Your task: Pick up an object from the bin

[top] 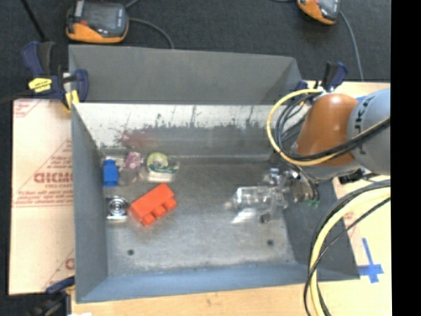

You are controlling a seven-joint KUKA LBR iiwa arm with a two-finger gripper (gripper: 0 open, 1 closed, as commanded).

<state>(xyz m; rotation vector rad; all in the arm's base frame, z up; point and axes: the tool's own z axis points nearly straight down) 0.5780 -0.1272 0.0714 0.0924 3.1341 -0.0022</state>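
My gripper (266, 199) hangs low over the bin's right half, near the right wall. Pale shiny shapes sit right under it, and I cannot tell whether they are a loose thing or part of the gripper. The nearest plain loose thing is an orange-red toy brick (153, 204), lying tilted on the floor well to the gripper's left. A small round metal piece (117, 207) lies just left of that brick.
At the back left of the bin lie a small blue block (110, 172), a pinkish clear piece (134, 161) and a yellow-green round thing (160, 164). The arm with its orange cover and looped cables comes in over the right rim.
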